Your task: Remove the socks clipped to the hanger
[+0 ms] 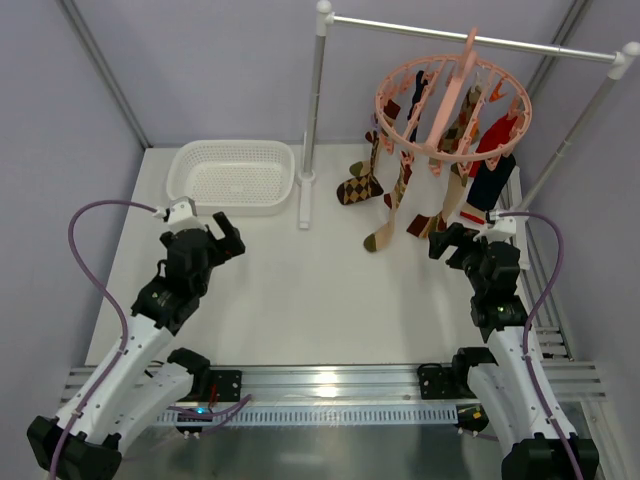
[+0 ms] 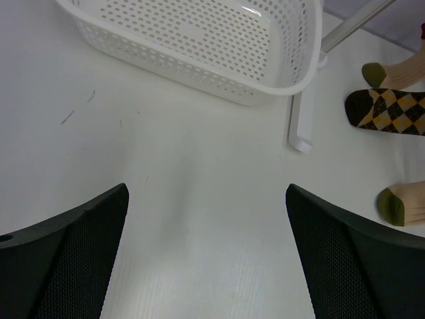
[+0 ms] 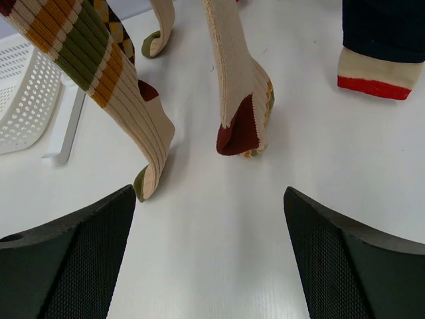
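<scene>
Left end effector (image 1: 226,236) hovers wide open and empty over the bench (image 1: 320,290), near the white basket (image 1: 236,146). The right end effector (image 1: 445,241) gapes empty just short of the socks (image 1: 360,188). These hang clipped to the pink hanger (image 1: 447,108) by the far right corner, toes above the bench.

Bright, even overhead light washes the white table (image 1: 330,300), leaving only faint soft shadows under the socks (image 3: 153,133) and between the fingers (image 2: 66,259), with glare on the base rail (image 1: 320,378); all views are sharp.
</scene>
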Available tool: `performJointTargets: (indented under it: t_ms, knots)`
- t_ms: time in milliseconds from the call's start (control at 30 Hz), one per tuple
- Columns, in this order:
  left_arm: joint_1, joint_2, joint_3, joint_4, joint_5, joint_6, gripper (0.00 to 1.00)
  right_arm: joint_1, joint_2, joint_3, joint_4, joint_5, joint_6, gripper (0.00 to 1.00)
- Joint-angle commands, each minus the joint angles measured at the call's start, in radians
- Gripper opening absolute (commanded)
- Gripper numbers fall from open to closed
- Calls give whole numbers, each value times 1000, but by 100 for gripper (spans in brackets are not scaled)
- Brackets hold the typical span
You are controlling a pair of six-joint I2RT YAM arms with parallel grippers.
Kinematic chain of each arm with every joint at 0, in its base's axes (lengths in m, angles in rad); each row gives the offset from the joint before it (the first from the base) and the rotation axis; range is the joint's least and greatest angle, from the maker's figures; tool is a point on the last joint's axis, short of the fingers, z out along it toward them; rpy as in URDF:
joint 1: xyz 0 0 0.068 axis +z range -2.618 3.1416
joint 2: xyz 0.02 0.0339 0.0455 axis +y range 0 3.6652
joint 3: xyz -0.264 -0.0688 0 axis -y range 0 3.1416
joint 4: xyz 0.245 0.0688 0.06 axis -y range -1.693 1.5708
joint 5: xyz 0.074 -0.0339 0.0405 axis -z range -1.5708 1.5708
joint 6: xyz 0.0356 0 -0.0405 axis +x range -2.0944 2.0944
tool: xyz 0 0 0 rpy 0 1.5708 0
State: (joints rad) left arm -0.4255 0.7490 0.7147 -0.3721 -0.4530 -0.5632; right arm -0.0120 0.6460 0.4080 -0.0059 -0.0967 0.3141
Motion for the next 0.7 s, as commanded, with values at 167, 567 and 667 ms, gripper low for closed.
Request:
performJointTargets:
  t_ms: [167, 567, 667]
  knots:
    - [-7, -50, -1, 38, -18, 19, 100, 12, 3, 26, 12, -1, -17, 92]
    - [-33, -66, -32, 113, 17, 52, 100, 12, -6, 26, 12, 15, -20, 92]
    - [-57, -56, -73, 200, 120, 69, 100, 12, -2, 28, 12, 53, -24, 92]
